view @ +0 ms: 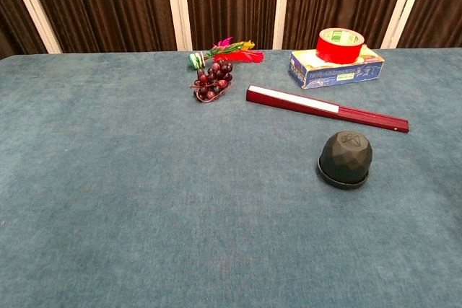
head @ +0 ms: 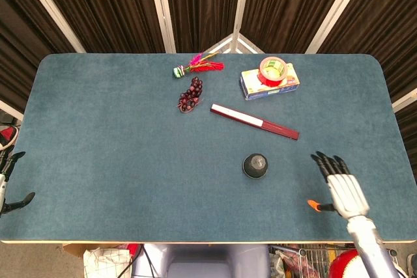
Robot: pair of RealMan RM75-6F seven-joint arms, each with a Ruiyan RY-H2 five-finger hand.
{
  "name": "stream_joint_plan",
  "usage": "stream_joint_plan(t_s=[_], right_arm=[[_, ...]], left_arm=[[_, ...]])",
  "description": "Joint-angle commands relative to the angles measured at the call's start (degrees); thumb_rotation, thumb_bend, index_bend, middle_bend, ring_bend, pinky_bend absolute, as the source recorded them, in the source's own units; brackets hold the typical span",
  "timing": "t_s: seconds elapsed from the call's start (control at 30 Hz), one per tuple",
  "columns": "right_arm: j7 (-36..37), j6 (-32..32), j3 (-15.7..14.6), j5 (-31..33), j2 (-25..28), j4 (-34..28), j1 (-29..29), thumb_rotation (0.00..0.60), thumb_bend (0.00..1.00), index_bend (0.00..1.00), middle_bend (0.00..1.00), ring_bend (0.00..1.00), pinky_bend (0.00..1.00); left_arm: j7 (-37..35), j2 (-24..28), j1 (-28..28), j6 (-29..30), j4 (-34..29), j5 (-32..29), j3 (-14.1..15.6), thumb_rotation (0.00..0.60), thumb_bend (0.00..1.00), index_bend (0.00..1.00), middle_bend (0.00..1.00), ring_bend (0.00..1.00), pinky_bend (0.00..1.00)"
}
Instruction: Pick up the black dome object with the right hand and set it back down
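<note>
The black dome object sits upright on the blue table, right of centre and just in front of the folded fan. My right hand hovers over the table's near right part, to the right of the dome and apart from it, with its fingers spread and nothing in it. My left hand shows only partly at the left edge of the head view, off the table, fingers apart and empty. Neither hand appears in the chest view.
A closed red fan lies behind the dome. A bunch of dark grapes and a feathered shuttlecock lie at the back centre. A red tape roll rests on a small box at the back right.
</note>
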Motion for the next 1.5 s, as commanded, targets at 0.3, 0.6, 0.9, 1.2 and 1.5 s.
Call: stream_joint_plan(t_s=[0.3,0.6,0.9,1.2,1.5], right_arm=[[-4.76,-7.51,4.15,9.04,-8.21,2.44,7.24,0.6,0.12,0.02,0.06,0.08,0.0],[-7.18,-11.14,5.18,13.74,-13.33,6.57,11.0,0.6,0.12,0.02,0.06,0.08,0.0],[-9.33,-14.44,5.57,17.92,-17.21,9.37,14.4,0.6,0.12,0.02,0.06,0.08,0.0],[-10.4,-16.37,6.34,21.17,-20.68,11.47,17.33,0.6,0.12,0.02,0.07,0.08,0.0],[-10.47,-16.76,6.78,22.61,-22.41,13.18,19.12,0.6,0.12,0.02,0.2,0.08,0.0]], left_arm=[[-0.32,0.16,-0.23,-0.53,0.15,-0.3,-0.08,0.6,0.31,0.14,0.0,0.0,0.09],[-0.81,0.23,-0.37,-0.65,0.38,-0.59,-0.35,0.6,0.31,0.14,0.0,0.0,0.09],[-1.89,0.2,-0.2,-0.09,0.85,-0.22,-0.53,0.6,0.31,0.14,0.0,0.0,0.09],[-2.17,0.42,-0.3,-0.38,0.9,-0.52,-0.63,0.6,0.31,0.14,0.0,0.0,0.09],[-2.51,0.56,-0.36,-0.54,1.0,-0.89,-0.81,0.6,0.31,0.14,0.0,0.0,0.09]])
